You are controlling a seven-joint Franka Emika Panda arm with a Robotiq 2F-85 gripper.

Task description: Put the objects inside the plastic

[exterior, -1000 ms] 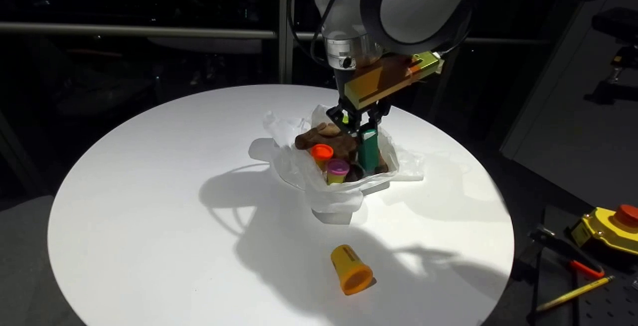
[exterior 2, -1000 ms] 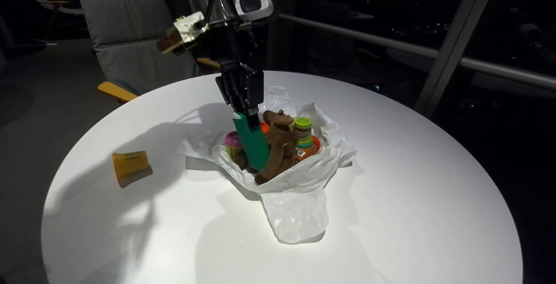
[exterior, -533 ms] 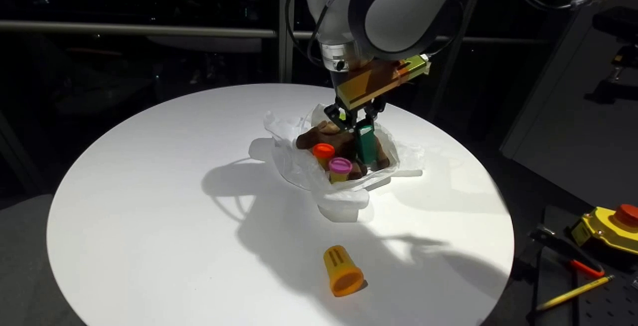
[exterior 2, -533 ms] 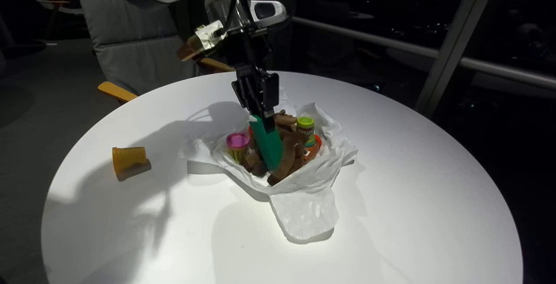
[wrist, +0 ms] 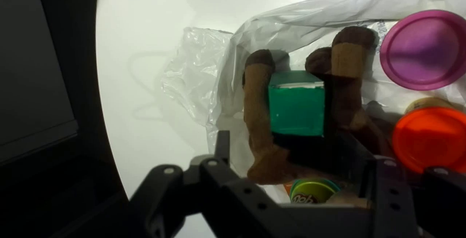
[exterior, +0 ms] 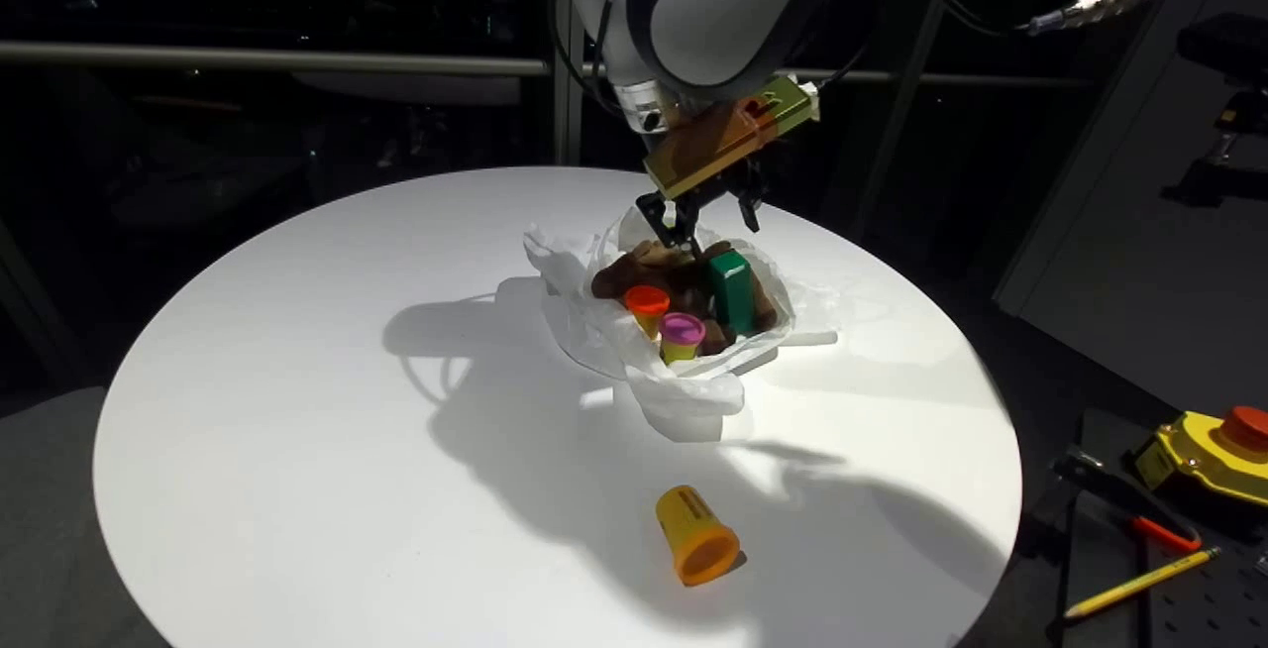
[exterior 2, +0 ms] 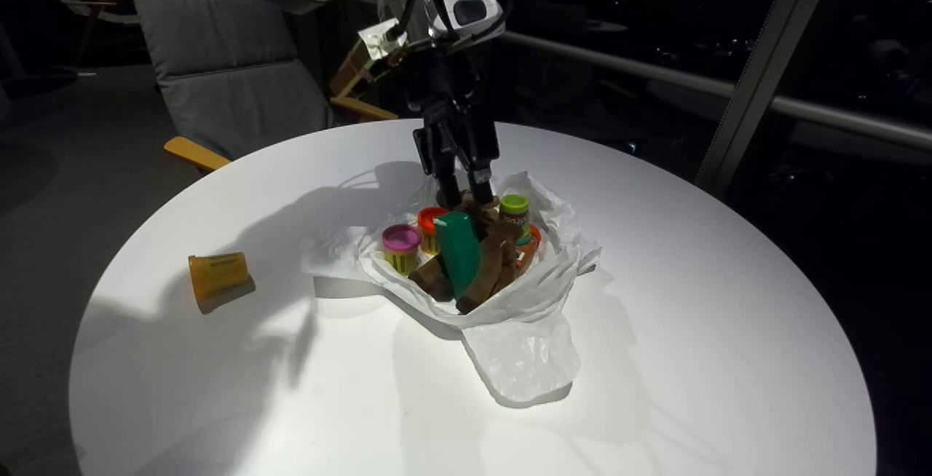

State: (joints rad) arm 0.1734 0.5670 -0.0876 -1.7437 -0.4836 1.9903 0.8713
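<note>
Pincer (exterior: 715, 230) spread wide and gripping nothing, I hang over a thin, wrinkled, translucent white plastic-film bag (exterior: 684, 392) in an exterior view; a green rectangular block (exterior: 733, 296) stands inside it. Outside, on the round white tabletop (exterior: 297, 410), lies an orange-ended yellow plastic tub (exterior: 695, 529), which I judge light, stiff and smooth, apt to roll, so I would pinch it across the middle. A metal rail (exterior: 297, 59) crosses the dark behind. In an exterior view a brown plush toy (exterior 2: 499, 258) lies beside the block and should squash softly; a grey cushioned chair (exterior 2: 218, 54) stands beyond the tabletop. In the wrist view my jaws stand apart, and the bag's flimsy rim looks easy to snag.
</note>
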